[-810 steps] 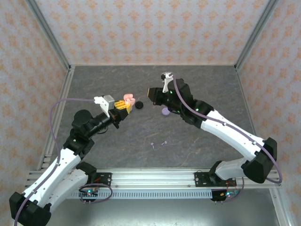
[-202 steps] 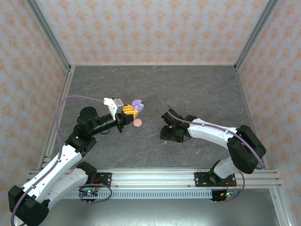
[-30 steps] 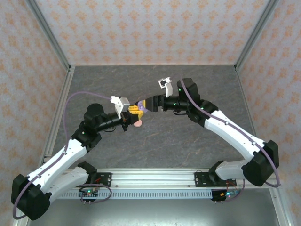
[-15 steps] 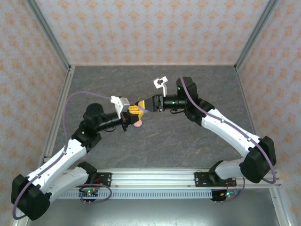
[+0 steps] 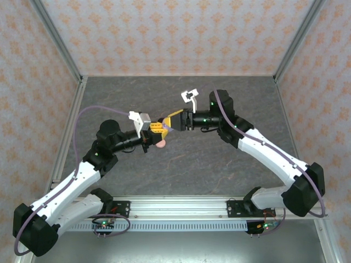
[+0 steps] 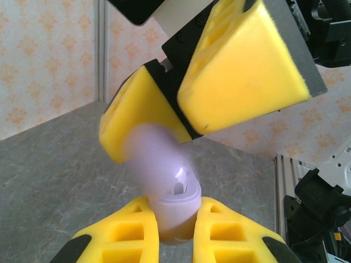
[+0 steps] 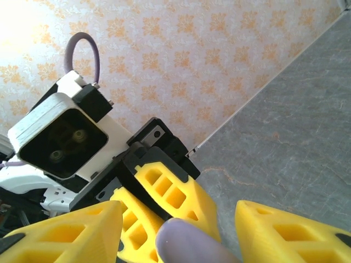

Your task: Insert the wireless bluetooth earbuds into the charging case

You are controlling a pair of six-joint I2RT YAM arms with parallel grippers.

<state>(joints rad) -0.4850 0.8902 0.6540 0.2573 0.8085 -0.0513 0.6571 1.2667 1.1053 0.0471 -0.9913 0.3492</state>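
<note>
Charging case, lavender: left gripper is clamped on its base and holds it in the air over the table, a bit left of centre. Upper lavender part, likely the lid, stands up but is blurred. Pale spot in the socket may be an earbud, can't tell. Right gripper is half open and straddles that part. Its wrist view shows gaps on both sides, so no grip by my read. Pink case lies on the table just toward the near edge. Lavender case looks light, hard, glossy and rounded, so it'll slip in foam pads. Hold the base low, off the hinge. Buds are tiny, pinch at the stem.
</note>
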